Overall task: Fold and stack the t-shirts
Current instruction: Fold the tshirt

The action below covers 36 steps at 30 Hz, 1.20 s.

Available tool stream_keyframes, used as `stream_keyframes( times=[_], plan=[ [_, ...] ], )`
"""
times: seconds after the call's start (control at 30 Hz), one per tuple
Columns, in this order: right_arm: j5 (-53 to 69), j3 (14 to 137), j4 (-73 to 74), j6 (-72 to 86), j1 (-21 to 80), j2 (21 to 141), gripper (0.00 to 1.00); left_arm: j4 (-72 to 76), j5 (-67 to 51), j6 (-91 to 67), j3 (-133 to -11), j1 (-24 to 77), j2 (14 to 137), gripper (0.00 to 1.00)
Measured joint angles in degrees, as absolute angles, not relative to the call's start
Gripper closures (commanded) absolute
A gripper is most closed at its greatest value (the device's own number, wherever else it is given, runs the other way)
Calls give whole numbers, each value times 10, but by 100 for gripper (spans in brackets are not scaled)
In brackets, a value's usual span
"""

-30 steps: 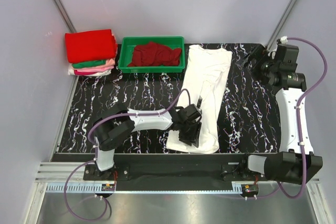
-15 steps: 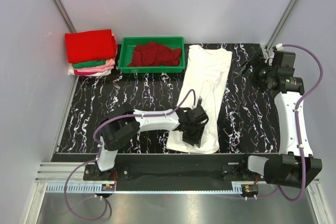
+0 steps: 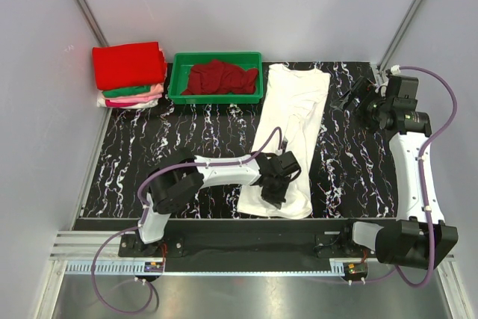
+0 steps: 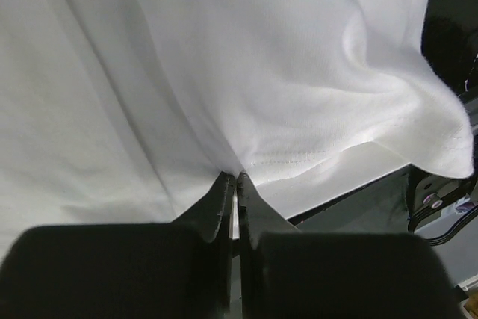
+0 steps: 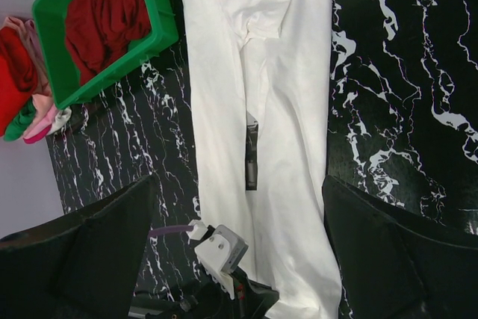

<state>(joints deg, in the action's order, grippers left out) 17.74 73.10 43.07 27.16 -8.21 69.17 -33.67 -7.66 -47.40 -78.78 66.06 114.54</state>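
- The black table holds the white t-shirt, lying long and narrow in the middle.
- A pile of folded shirts sits far left.
- The left gripper has closed and pinches the near hem, so a fold looks next.
- The right gripper hangs wide open.

Left of the white t-shirt I have open marble table out to the table's edge. My left arm lies low across the near part of that stretch and ends with the left gripper on the shirt's near end. At the shirt's far-left corner the green tray stands just beside it, and the stack of folded shirts sits past the tray. Right of the shirt a bare strip runs front to back. The right gripper hangs over that strip's far end, with its arm along the outer side.
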Motion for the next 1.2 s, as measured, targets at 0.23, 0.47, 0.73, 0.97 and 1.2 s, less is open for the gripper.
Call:
stream_keyframes(
  times=[0.23, 0.47, 0.73, 0.97, 1.2],
  plan=[
    [177, 721, 430, 270, -82, 690, 0, -347, -74, -472, -798, 662, 1146, 100],
    [177, 720, 429, 267, -82, 690, 0, -372, -74, -473, -810, 662, 1113, 100],
    [177, 715, 427, 267, -82, 690, 0, -365, -72, -488, -764, 662, 1027, 79],
    [182, 712, 428, 265, -82, 691, 0, -363, -75, -500, -735, 662, 1022, 66],
    [182, 712, 427, 263, -82, 691, 0, -349, -77, -500, -741, 662, 1061, 65]
  ],
)
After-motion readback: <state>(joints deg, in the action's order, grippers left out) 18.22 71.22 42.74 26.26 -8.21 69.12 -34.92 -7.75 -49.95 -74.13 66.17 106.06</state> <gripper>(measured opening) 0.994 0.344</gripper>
